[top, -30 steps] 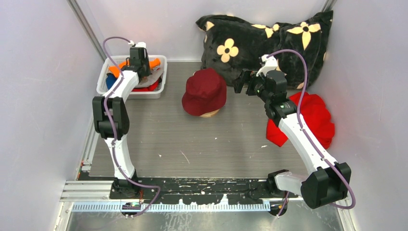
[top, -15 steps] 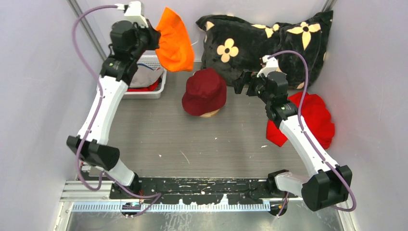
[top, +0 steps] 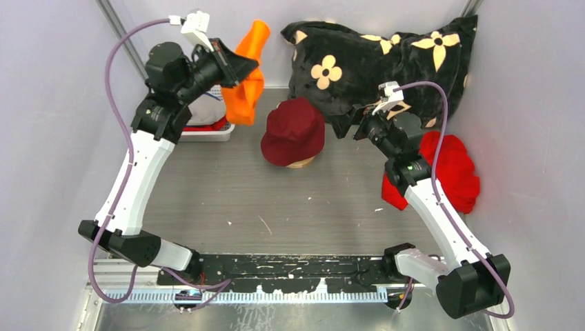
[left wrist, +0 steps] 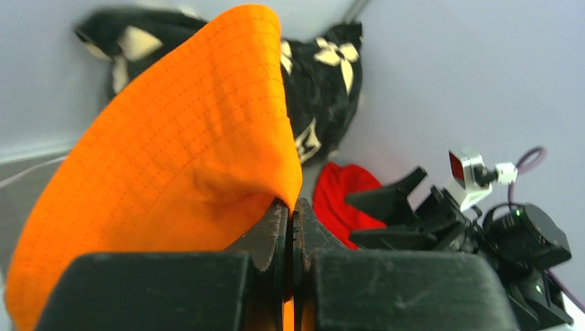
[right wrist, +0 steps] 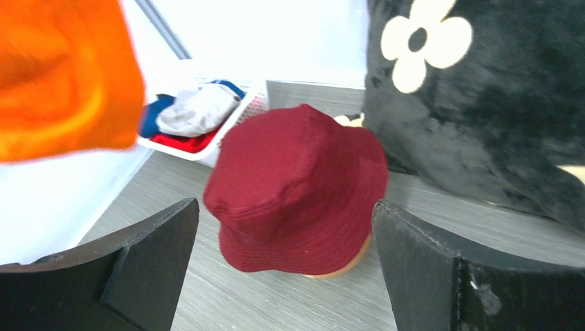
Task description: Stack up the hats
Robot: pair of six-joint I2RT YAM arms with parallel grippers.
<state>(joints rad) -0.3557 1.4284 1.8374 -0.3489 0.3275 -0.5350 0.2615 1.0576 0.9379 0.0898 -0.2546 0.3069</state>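
Note:
An orange hat (top: 250, 72) hangs in the air at the back, just left of and above the maroon hat (top: 294, 129). My left gripper (top: 238, 67) is shut on its brim. In the left wrist view the jaws (left wrist: 292, 215) pinch the orange hat (left wrist: 172, 158) by its edge. The maroon hat (right wrist: 300, 186) sits on a tan rounded form (top: 301, 163) in the middle of the table. To its right my right gripper (top: 347, 123) stands open and empty. More hats lie in the white basket (top: 219, 134): pale grey (right wrist: 196, 110), blue (right wrist: 153, 114), red (right wrist: 183, 141).
A black pillow with cream flowers (top: 386, 62) leans against the back wall behind the right gripper. A bright red cloth bundle (top: 455, 172) lies at the right, partly under the right arm. Pale walls close in on the left, right and back.
My left arm lifted the orange hat out of the basket and swung it right, toward the maroon hat. The right gripper shifted slightly and stayed open.

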